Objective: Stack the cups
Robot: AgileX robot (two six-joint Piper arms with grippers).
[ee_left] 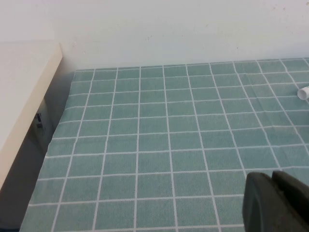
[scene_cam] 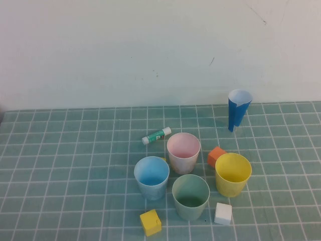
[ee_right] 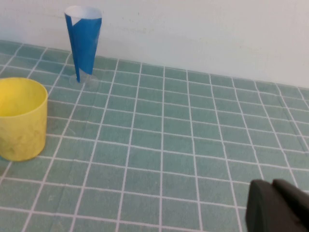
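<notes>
You have four small tapered plastic cups upright and unstacked near the counter's (scene_cam: 60,150) near edge: light blue cup (scene_cam: 151,177), pale pink cup (scene_cam: 183,152), pale green cup (scene_cam: 190,197), yellow cup (scene_cam: 232,173). Around them lie an orange block (scene_cam: 216,156), white block (scene_cam: 223,213), yellow block (scene_cam: 150,222), glue stick (scene_cam: 156,135); a tall dark-blue cone (scene_cam: 237,109) stands toward the far edge. Your left gripper (ee_left: 275,203) and right gripper (ee_right: 277,208) hover off to either side, fingers clenched, empty.

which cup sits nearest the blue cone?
The yellow cup, rightmost of the four; the pink cup, blue cup and green cup sit further from the blue cone.
</notes>
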